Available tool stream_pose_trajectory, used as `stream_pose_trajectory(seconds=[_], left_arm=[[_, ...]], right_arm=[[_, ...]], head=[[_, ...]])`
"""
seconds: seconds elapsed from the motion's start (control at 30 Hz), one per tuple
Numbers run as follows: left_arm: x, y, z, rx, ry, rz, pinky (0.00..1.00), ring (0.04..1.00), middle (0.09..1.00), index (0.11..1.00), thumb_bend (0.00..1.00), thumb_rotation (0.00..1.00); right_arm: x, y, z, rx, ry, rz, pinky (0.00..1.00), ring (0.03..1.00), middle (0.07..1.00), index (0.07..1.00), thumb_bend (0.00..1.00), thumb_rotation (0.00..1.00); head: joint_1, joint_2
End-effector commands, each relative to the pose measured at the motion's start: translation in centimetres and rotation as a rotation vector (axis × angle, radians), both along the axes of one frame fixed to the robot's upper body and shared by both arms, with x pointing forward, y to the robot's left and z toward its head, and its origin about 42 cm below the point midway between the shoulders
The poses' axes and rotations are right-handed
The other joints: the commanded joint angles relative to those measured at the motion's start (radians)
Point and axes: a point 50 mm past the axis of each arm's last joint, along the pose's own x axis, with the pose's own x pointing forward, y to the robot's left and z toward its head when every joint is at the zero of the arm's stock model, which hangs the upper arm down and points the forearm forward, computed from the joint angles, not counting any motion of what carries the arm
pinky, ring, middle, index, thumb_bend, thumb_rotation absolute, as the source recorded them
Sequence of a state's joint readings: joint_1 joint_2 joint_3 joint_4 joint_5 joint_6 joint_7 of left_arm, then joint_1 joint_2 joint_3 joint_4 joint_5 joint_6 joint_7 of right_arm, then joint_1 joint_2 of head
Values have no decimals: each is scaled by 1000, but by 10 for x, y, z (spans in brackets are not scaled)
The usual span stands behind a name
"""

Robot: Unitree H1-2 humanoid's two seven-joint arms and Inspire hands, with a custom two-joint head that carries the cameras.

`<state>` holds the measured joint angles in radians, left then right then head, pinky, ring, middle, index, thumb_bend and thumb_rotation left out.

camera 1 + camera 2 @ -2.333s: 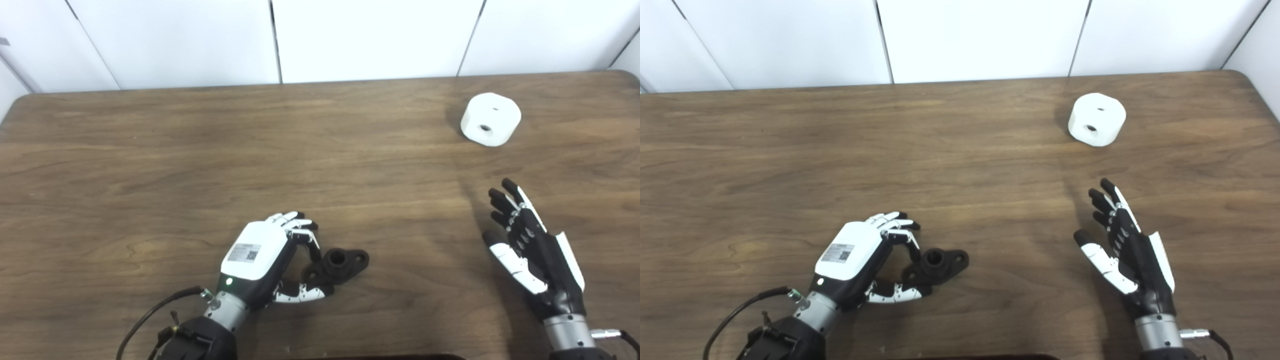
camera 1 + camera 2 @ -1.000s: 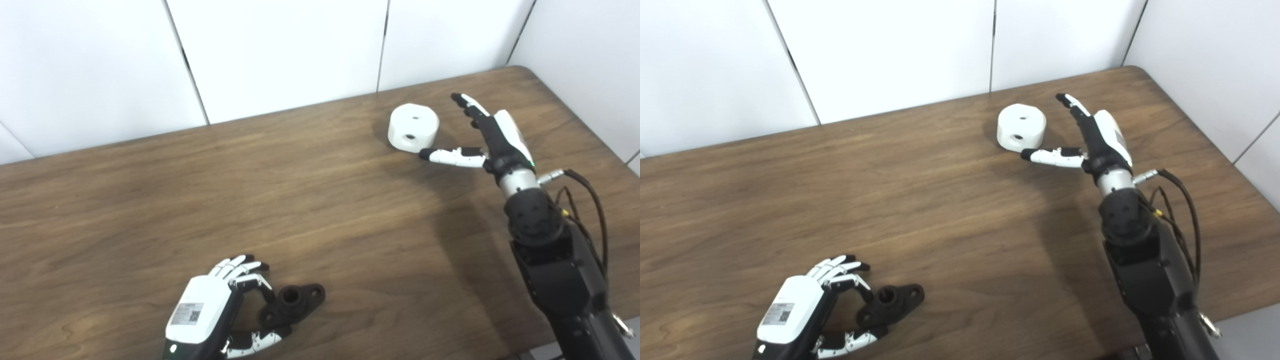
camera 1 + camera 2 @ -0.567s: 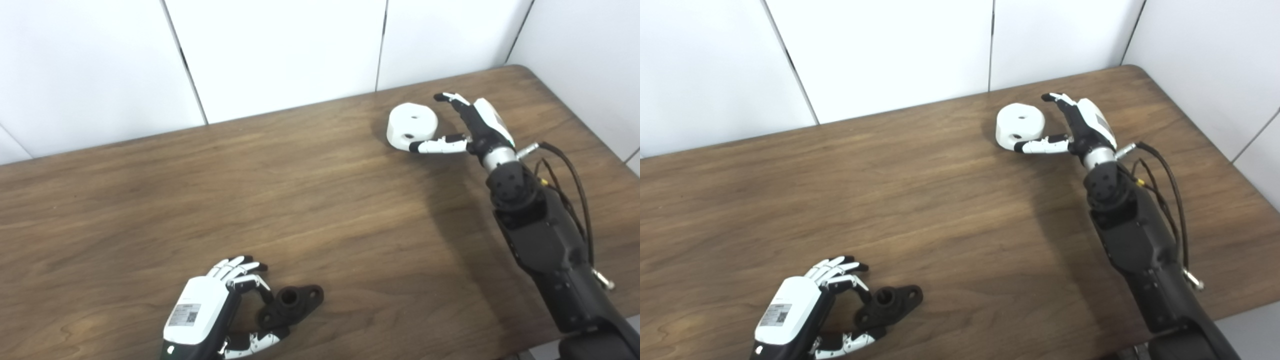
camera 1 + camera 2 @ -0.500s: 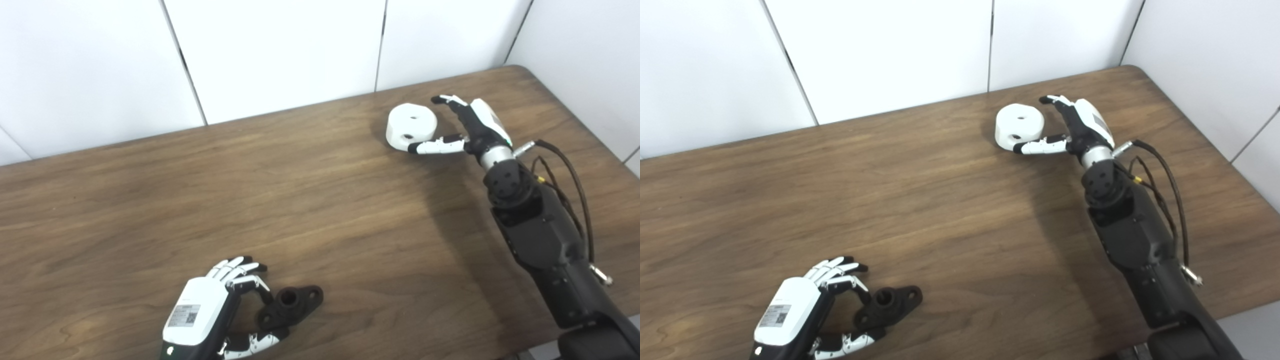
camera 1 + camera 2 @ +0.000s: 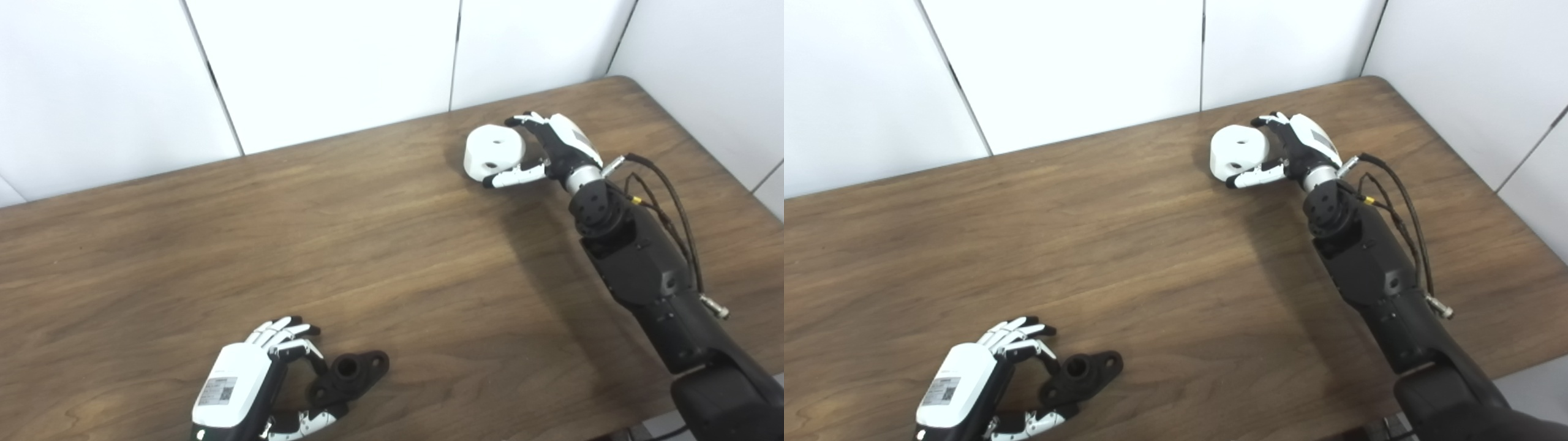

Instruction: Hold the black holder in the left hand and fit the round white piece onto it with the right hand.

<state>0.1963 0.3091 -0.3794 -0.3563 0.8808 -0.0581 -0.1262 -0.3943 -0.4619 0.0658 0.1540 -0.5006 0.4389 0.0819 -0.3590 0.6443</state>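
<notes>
1. Fingers [image 5: 525, 118] of the right hand [image 5: 554, 147] are now still open, just off the far right side of the round white piece [image 5: 493, 152], and the thumb presses along its near lower edge; half a second ago the same fingers stood a little off its right side with a gap showing.
2. Open this way, the right hand does not yet have the round white piece in its grasp near the far right corner of the bench [image 5: 184, 245].
3. Compared with the earlier frames, the round white piece sits as before, not tipped; it is still on the wood.
4. At the near left edge of the bench, the left hand [image 5: 968, 376] has its fingers [image 5: 1020, 331] bent round the left end of the black holder [image 5: 1081, 370], with the thumb under the holder's near side.
5. That grip looks the same as in every earlier frame: partly closed, touching the holder's left ear, with the holder lying flat on the bench and its central bore facing up.
6. Both views have shifted slightly leftward since half a second ago, so the small drift of the holder and left hand in the frame comes from the camera.
7. Holder and white piece remain well apart, at opposite ends of the bench.
</notes>
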Motion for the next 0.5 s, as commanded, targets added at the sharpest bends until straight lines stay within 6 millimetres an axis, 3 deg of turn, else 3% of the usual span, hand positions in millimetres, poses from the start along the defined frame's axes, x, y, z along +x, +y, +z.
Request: stream_pose_trajectory(seconds=[0.0, 0.47], left_arm=[[-16, 12, -25, 88, 145, 13, 859, 877, 794, 488, 519, 63], [-18, 8, -24, 96, 145, 8, 864, 883, 803, 489, 518, 63]], right_arm=[[12, -2, 32, -40, -98, 15, 936, 1000, 971, 836, 818, 302], [8, -4, 35, -46, -114, 26, 911, 1000, 955, 697, 777, 252]], head=[[-1, 1], [8, 4]])
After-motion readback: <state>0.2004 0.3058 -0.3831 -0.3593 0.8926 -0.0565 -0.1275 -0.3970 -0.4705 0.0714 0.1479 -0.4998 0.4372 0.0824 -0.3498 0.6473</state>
